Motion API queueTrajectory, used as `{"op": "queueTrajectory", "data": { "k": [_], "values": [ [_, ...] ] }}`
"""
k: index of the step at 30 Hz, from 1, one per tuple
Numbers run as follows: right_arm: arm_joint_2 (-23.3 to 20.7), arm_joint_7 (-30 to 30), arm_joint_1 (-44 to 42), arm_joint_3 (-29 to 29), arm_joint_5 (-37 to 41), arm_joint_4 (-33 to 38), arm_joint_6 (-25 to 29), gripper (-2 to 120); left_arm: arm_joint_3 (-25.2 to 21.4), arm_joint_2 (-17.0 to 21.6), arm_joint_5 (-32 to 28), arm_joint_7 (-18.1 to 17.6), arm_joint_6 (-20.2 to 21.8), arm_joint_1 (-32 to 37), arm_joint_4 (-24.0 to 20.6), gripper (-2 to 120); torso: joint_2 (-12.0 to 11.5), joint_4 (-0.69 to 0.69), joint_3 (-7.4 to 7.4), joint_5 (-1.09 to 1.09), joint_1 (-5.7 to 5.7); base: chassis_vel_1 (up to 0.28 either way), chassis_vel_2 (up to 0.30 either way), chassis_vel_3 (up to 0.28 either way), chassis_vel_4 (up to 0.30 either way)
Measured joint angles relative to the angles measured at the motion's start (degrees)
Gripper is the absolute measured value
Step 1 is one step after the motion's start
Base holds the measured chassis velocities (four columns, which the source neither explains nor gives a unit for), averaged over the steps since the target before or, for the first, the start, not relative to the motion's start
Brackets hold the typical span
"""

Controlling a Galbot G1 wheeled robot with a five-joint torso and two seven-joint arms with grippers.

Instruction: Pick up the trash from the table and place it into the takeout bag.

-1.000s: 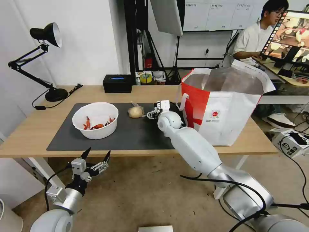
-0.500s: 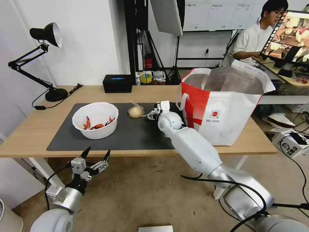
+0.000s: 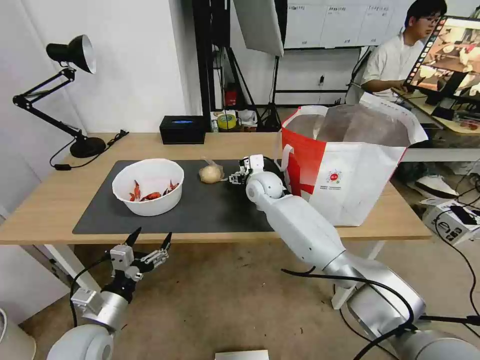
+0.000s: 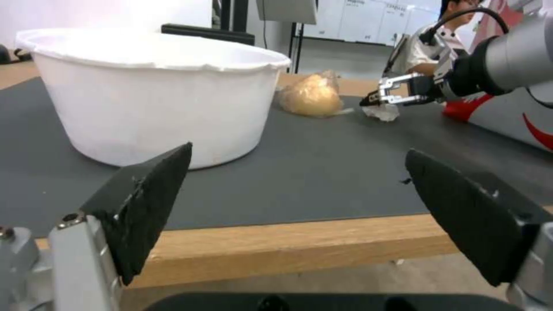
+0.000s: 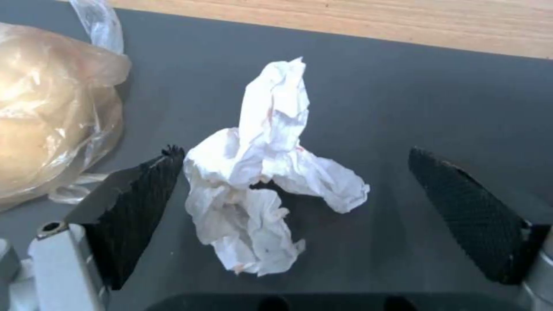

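1. Black-padded left gripper (image 3: 148, 242) is waiting below the near edge of the long light-wood table (image 3: 45, 210), jaws apart.
2. On the table's dark grey rectangular mat (image 3: 210, 210), the right gripper (image 5: 297, 216) is straddling the crumpled white tissue (image 5: 265, 181), jaws apart, seemingly to pinch it.
3. Beyond, the boxy white-and-red takeout bag (image 3: 350, 175) is standing open, ready for trash.

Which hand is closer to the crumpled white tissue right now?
The right hand: its open fingers straddle the crumpled white tissue on the dark grey mat. The left hand hangs open below the table's front edge, well away from it.
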Motion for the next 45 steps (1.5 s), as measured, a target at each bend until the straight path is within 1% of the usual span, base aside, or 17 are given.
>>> {"op": "queueTrajectory", "data": {
  "k": [13,15,16,18,19,21,22,24,25,28,30,32,36,38,39,41,45],
  "values": [
    [0.1,-1.7,0.0,0.0,-0.5,-0.7,0.1,100,-0.1,0.5,-0.1,0.0,0.0,0.0,-0.2,100,0.0,0.00,0.00,0.00,0.00,0.000,0.000,0.000,0.000],
    [0.0,-1.7,0.0,0.0,-0.5,-0.7,0.1,92,-0.1,0.4,-0.1,0.0,-0.1,0.1,-0.2,100,0.0,0.00,0.00,0.00,0.00,0.000,0.000,0.000,0.000],
    [0.0,-1.7,0.0,0.0,-0.5,-0.7,0.1,92,-0.1,0.4,-0.1,0.0,-0.1,0.1,-0.2,100,0.0,0.00,0.00,0.00,0.00,0.000,0.000,0.000,0.000],
    [0.0,-1.7,-0.1,0.0,-0.5,-0.7,0.1,82,-0.1,0.3,-0.1,0.0,-0.1,0.1,-0.2,100,0.0,0.00,0.00,0.00,0.00,0.000,0.000,0.000,0.000],
    [0.0,-1.7,-0.1,0.0,-0.5,-0.7,0.1,82,-0.1,0.3,-0.1,0.0,-0.1,0.1,-0.2,100,0.0,0.00,0.00,0.00,0.00,0.000,0.000,0.000,0.000],
    [0.0,-1.7,-0.3,0.0,-0.5,-0.6,0.1,72,0.0,0.3,-0.1,0.0,-0.1,0.1,-0.2,100,0.0,0.00,0.00,0.00,0.00,0.000,0.000,0.000,0.000],
    [0.0,-1.7,-0.3,0.0,-0.5,-0.6,0.1,72,0.0,0.3,-0.1,0.0,-0.1,0.1,-0.2,100,0.0,0.00,0.00,0.00,0.00,0.000,0.000,0.000,0.000],
    [0.1,-1.7,-0.5,0.0,-0.5,-0.5,0.1,58,0.1,0.3,-0.1,0.0,-0.1,0.1,-0.3,100,0.0,0.00,0.00,0.00,0.00,0.000,0.000,0.000,0.000],
    [0.1,-1.7,-0.5,0.0,-0.5,-0.5,0.1,58,0.1,0.3,-0.1,0.0,-0.1,0.1,-0.3,100,0.0,0.00,0.00,0.00,0.00,0.000,0.000,0.000,0.000],
    [0.2,-1.7,-0.6,0.0,-0.5,-0.5,0.2,43,0.1,0.3,-0.1,0.0,-0.1,0.1,-0.3,100,0.0,0.00,0.00,0.00,0.00,0.000,0.000,0.000,0.000],
    [0.3,-1.8,-0.6,0.0,-0.5,-0.4,0.2,40,0.1,0.3,-0.1,0.0,-0.1,0.1,-0.3,100,0.0,0.00,0.00,0.00,0.00,0.000,0.000,0.000,0.000],
    [0.3,-1.8,-0.6,0.1,-0.5,-0.4,0.2,28,0.1,0.3,0.0,0.0,-0.1,0.1,-0.3,100,0.0,0.00,0.00,0.00,0.00,0.000,0.000,0.000,0.000],
    [0.3,-1.8,-0.7,0.1,-0.5,-0.4,0.2,19,0.2,0.2,0.0,0.0,-0.1,0.0,-0.3,100,0.0,0.00,0.00,0.00,0.00,0.000,0.000,0.000,0.000],
    [0.3,-1.8,-0.7,0.1,-0.5,-0.3,0.2,8,0.2,0.2,0.0,0.0,-0.1,0.0,-0.3,100,0.0,0.00,0.00,0.00,0.00,0.000,0.000,0.000,0.000],
    [0.3,-1.8,-0.7,0.1,-0.5,-0.3,0.2,8,0.2,0.2,0.0,0.0,-0.1,0.0,-0.3,100,0.0,0.00,0.00,0.00,0.00,0.000,0.000,0.000,0.000],
    [0.4,-1.8,-0.9,0.1,-0.5,-0.1,0.2,0,0.2,0.2,0.0,0.0,-0.1,0.1,-0.5,100,0.0,0.00,0.00,0.00,0.00,0.000,0.000,0.000,0.000],
    [0.2,-1.7,-1.1,0.1,-0.5,0.6,0.3,0,0.2,0.1,0.0,0.0,-0.1,0.1,-0.6,100,0.0,0.00,0.00,0.00,0.00,0.000,0.000,0.000,0.000]
  ]
}}
